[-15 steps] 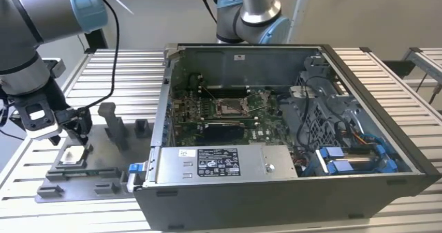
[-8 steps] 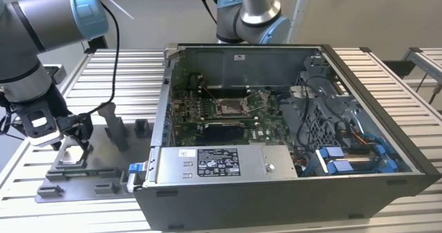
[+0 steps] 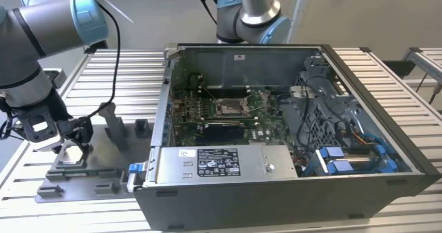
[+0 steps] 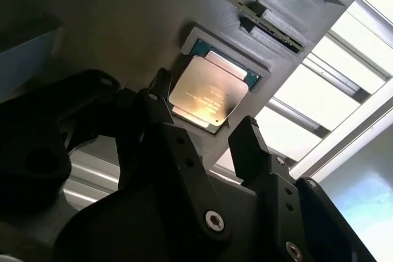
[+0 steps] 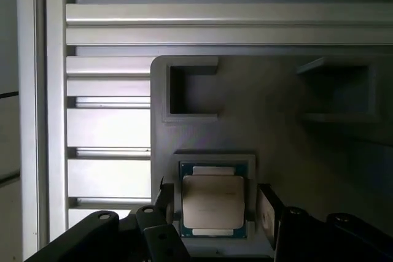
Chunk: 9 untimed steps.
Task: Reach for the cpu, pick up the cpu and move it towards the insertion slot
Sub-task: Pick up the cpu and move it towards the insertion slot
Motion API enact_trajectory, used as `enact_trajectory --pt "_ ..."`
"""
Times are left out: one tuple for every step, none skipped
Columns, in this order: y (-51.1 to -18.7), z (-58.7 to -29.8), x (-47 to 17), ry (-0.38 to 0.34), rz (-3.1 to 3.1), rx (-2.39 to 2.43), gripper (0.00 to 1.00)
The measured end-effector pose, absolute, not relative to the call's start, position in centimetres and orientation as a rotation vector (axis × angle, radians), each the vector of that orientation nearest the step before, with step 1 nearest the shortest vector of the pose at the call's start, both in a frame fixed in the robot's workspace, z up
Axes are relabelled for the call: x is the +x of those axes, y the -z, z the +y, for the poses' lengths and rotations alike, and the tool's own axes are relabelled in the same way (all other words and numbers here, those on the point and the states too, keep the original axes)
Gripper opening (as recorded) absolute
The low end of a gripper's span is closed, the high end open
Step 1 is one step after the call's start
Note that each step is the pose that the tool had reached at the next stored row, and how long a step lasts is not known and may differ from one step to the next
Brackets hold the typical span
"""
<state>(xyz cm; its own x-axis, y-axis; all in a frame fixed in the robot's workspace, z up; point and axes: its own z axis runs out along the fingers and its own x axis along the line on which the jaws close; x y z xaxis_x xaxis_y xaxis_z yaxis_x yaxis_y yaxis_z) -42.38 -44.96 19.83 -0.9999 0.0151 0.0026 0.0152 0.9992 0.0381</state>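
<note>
The cpu [image 5: 213, 202], a thin pale silver square chip, lies flat in a square nest of the grey fixture plate [image 5: 276, 133]. In the second wrist view the cpu [image 4: 207, 92] sits just past the dark fingertips. My gripper [image 5: 215, 205] is open, with one finger [image 5: 164, 199] on each side of the chip and a gap left to it. In the exterior view the gripper [image 3: 69, 140] hangs low over the fixture plate [image 3: 93, 173] at the exterior view's left. The insertion slot [image 3: 229, 107], a shiny square frame on the green board, lies inside the open computer case [image 3: 276, 191].
Grey upright fixture blocks [image 3: 114, 127] stand on the plate beside the gripper. The case wall [image 3: 164, 103] rises between the plate and the board. A second robot arm [image 3: 252, 10] stands behind the case. Everything rests on a slatted metal table [image 3: 124, 72].
</note>
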Motion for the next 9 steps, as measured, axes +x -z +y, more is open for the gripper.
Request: enact_trajectory --pt "-19.77 -45.03 -42.39 0.060 -3.139 -0.022 1.00" --pt "-19.69 -45.09 -42.39 0.060 -3.139 -0.020 1.00" --pt "-19.61 -45.14 -42.40 0.060 -3.139 -0.019 1.00" --pt "-19.52 -45.16 -42.41 0.060 -3.139 -0.018 1.00" --pt "-19.43 -45.18 -42.43 0.060 -3.139 -0.017 1.00" --pt "-19.35 -45.19 -42.44 0.060 -3.139 -0.016 1.00" --pt "-19.25 -45.19 -42.45 0.060 -3.139 -0.015 1.00" --pt "-19.16 -45.20 -42.45 0.060 -3.139 -0.015 1.00" --pt "-19.07 -45.20 -42.46 0.060 -3.139 -0.014 1.00"
